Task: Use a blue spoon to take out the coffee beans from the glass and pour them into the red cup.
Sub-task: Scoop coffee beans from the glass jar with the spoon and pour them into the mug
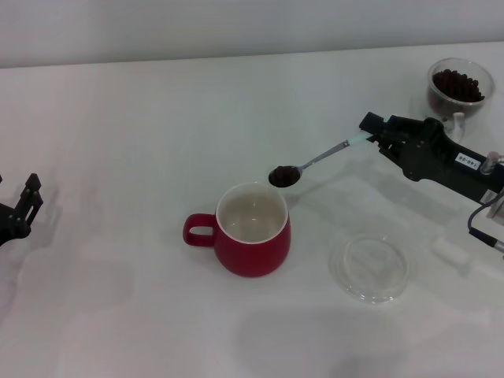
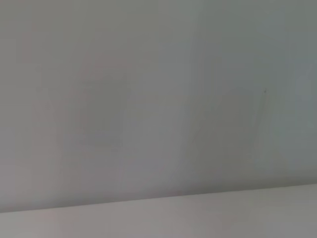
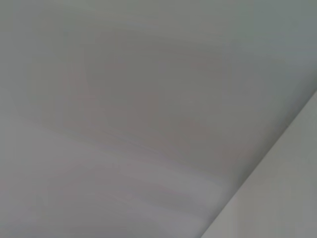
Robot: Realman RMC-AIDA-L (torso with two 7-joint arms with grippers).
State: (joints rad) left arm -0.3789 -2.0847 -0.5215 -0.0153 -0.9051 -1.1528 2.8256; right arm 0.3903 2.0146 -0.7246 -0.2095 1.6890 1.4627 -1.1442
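Observation:
My right gripper (image 1: 373, 134) is shut on the pale-blue handle of the blue spoon (image 1: 319, 161), held level above the table. The spoon's silver bowl carries a small heap of coffee beans (image 1: 283, 176) just beyond the far right rim of the red cup (image 1: 253, 230). The red cup stands upright in the middle, its white inside bare, its handle pointing left. The glass (image 1: 459, 87) with dark beans stands at the far right back, behind my right arm. My left gripper (image 1: 24, 206) is parked at the left edge. Both wrist views show only plain grey surface.
A shallow clear glass dish (image 1: 369, 266) lies on the white table (image 1: 118, 157) to the right of the red cup, below the right arm.

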